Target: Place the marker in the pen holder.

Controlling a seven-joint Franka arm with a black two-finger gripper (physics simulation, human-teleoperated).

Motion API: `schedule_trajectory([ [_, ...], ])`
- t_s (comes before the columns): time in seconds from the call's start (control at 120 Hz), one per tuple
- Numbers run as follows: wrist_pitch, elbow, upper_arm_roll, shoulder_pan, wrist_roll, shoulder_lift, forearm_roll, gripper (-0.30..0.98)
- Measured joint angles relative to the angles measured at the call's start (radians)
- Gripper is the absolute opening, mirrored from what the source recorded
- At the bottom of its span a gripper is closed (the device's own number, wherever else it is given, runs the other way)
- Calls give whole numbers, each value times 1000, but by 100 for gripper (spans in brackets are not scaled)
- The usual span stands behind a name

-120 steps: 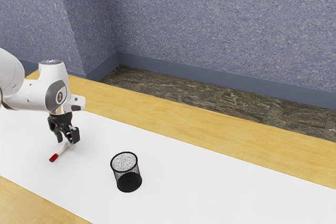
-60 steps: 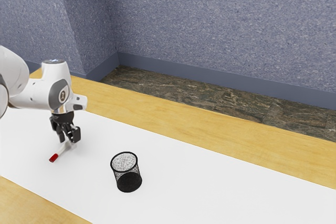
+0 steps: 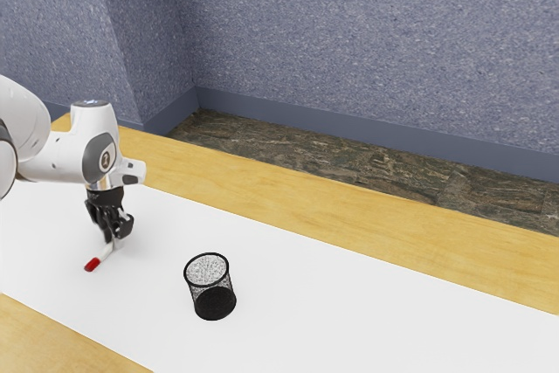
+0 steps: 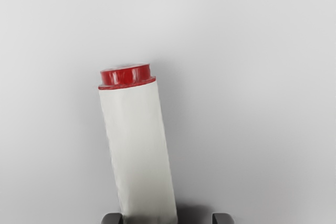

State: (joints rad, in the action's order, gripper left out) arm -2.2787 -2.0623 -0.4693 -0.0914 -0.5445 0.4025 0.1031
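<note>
My gripper [image 3: 114, 235] is low over the white surface in the exterior view, around the white body of the marker [image 3: 106, 252], whose red end [image 3: 92, 265] points away from the hand. In the wrist view, the gripper [image 4: 167, 219] has one fingertip against the marker [image 4: 139, 150] and a gap between the marker and the other fingertip, so it is open. The marker lies on its side. A black mesh pen holder [image 3: 211, 301] stands upright, apart from the marker, toward the exterior view's right.
The white sheet [image 3: 349, 312] lies across the wooden table [image 3: 376, 203]. Beyond the table's far edge are a dark stone-like floor [image 3: 306, 159] and a speckled blue-grey wall [image 3: 376, 41].
My fingers have drawn closer together around the marker, and the hand has shifted slightly toward the exterior view's right. The marker's red end has moved a little the same way.
</note>
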Motion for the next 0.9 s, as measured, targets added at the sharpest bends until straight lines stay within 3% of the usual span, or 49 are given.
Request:
schedule_trajectory([
  [0.225,0,1,0,0,-2,5,2,8],
  [0.692,-1,2,1,-1,-1,1,2,3],
  [0.9,-40,-8,30,-7,2,-117,-11,0],
])
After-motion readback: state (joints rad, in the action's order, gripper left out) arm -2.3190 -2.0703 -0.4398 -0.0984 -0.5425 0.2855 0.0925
